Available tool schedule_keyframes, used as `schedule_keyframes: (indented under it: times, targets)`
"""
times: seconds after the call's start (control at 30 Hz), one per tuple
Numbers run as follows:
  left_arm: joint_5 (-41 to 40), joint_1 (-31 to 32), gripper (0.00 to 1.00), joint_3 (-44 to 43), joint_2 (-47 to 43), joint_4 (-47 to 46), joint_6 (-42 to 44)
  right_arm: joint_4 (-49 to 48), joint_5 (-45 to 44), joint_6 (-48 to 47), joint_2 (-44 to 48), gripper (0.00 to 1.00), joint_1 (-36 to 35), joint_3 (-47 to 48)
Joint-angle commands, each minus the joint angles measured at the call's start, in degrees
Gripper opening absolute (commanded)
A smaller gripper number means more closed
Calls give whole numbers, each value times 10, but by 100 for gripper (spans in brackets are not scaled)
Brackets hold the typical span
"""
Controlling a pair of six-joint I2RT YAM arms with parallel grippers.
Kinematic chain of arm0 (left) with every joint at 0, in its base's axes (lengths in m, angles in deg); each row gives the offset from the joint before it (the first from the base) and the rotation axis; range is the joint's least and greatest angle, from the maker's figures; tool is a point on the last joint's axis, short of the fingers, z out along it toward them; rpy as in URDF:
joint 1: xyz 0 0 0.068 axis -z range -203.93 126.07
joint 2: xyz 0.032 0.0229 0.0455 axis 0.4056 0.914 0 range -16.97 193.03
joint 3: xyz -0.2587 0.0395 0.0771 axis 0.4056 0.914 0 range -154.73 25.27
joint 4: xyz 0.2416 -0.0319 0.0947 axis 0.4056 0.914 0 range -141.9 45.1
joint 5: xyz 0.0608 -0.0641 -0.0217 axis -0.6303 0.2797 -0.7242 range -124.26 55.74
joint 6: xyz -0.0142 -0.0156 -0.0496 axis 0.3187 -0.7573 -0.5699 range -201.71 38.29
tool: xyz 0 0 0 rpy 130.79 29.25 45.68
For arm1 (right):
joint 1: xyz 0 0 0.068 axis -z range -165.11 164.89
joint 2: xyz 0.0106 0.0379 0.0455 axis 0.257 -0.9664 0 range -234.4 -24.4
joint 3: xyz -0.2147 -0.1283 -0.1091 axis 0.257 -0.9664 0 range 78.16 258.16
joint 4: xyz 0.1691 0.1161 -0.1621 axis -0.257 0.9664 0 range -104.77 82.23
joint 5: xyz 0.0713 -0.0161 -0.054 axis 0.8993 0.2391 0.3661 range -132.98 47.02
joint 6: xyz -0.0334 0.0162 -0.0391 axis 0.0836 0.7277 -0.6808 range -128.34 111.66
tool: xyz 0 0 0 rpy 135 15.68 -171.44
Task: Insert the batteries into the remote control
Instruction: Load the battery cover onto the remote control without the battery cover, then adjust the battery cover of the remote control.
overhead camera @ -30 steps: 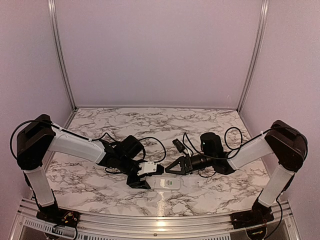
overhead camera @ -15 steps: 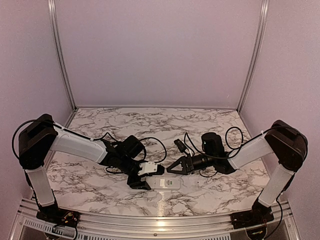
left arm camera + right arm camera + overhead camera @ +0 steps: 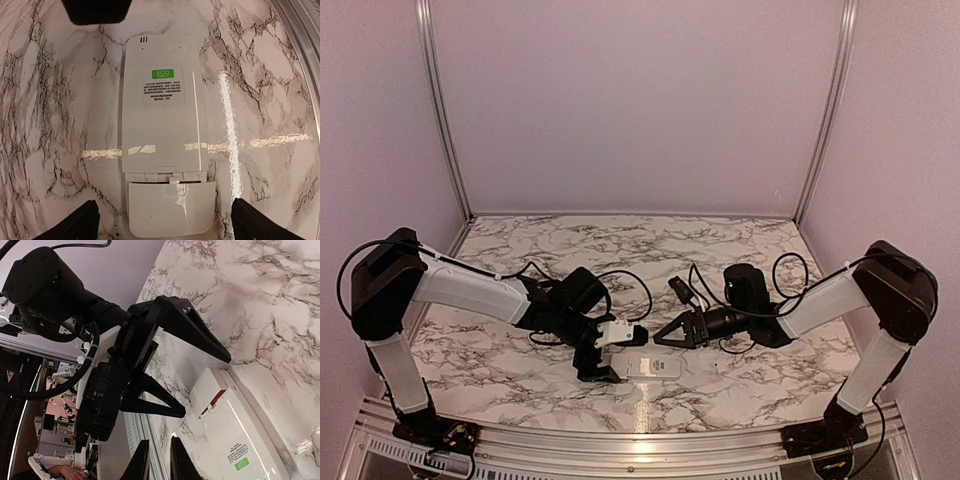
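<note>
The remote (image 3: 160, 125) lies back-up on the tabletop (image 3: 45, 100), with its cover (image 3: 170, 212) sitting partway out at the 6 o'clock end in the left wrist view. A reddish strip (image 3: 187, 183) shows in the gap. It may be a battery, but too little shows to be sure.

The left gripper (image 3: 165, 204) has its fingers (image 3: 67, 225) spread wide, one on each side of the cover and clear of it. The right gripper (image 3: 160, 460) has its fingers drawn nearly together on nothing, and it hangs near the remote's 12 o'clock end.

The step looks like working the cover along its rails. To do it well, close the left fingers squarely on the cover's two side edges. Keep them level and move straight along the 12-to-6 line, since a skewed pull would likely jam it. The right tip should brace the far end, because the glossy marble will probably let the remote skate.
</note>
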Motion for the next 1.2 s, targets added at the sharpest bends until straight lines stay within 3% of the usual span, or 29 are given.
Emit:
schedule_keyframes:
  times: [0.0, 0.23, 0.4, 1.17]
  targets:
    - [14, -3, 95, 8, -41, -12, -12, 3, 6, -7, 14, 13, 4, -1]
    - [50, -24, 91, 16, -57, -40, -44, 7, 5, -9, 21, 13, 4, -1]
    - [43, -31, 82, -9, -30, -20, -46, 12, 4, -11, 26, 14, 4, -2]
    - [-1, -35, 64, -44, 59, -7, -45, 25, 9, -25, 21, 13, 5, 5]
